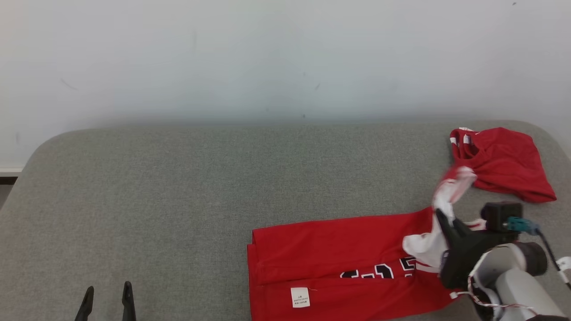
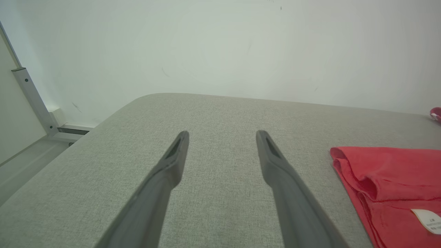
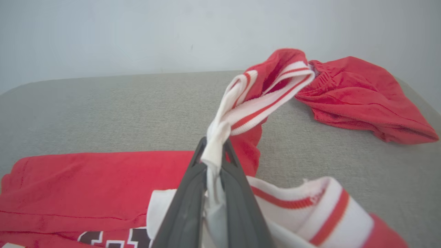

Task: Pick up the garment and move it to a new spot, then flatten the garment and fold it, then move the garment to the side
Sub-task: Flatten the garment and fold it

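The garment (image 1: 339,258) is a red jersey with white striped trim and black numbers, lying partly folded at the front right of the grey table (image 1: 178,191). My right gripper (image 1: 442,218) is shut on its white trim, lifting that end off the surface; in the right wrist view the trim (image 3: 241,113) is pinched between the dark fingers (image 3: 187,203) and twists upward. My left gripper (image 1: 108,294) stands open at the front left, apart from the cloth, its fingers (image 2: 165,172) spread over bare table with the jersey's hem (image 2: 386,182) to their right.
A second red garment (image 1: 502,162) lies bunched at the table's back right corner, close to the lifted trim. A pale wall (image 1: 267,58) runs behind the table. The table's left half is bare grey fabric.
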### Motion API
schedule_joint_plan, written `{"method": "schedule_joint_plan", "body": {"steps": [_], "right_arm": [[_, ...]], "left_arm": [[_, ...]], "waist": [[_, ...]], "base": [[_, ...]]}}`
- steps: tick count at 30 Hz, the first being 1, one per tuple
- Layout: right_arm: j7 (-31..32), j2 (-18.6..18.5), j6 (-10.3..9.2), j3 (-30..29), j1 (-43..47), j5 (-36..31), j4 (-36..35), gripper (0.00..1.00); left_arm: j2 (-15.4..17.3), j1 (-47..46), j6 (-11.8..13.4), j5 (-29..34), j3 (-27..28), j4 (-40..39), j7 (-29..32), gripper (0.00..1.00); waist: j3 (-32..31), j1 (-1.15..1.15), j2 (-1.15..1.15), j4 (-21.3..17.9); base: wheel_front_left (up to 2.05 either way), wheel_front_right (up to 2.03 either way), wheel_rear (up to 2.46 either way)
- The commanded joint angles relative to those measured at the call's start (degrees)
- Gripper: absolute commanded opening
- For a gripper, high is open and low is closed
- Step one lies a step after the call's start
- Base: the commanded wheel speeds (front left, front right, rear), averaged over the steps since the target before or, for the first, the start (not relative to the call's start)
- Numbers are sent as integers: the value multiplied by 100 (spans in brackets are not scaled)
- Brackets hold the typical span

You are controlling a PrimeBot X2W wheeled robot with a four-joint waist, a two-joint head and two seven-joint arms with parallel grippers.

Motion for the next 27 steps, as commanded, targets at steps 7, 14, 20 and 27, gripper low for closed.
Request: {"method": "schedule_joint_plan", "body": {"steps": [7,14,20,27], "right_arm": [[511,455,-17,663,512,216,-1444,0],[828,1037,-17,1250,665,65,-2043,0],[815,1410,-17,1558,552,-139,-1642,0],[481,1655,-17,1682,302,-138,-737,0]], "left_arm": [[-29,-88,-36,97,-10,15,-18,100],[-20,-220,-68,139,-53,77,-17,100],[-52,-343,-95,161,-119,153,-18,100],[-74,-450,-132,163,-161,278,-18,100]], "waist": [[-5,0,0,83],[41,0,0,234],[70,0,0,402],[89,0,0,521]], "base": [[0,0,0],[0,0,0],[0,0,0],[0,0,0]]}}
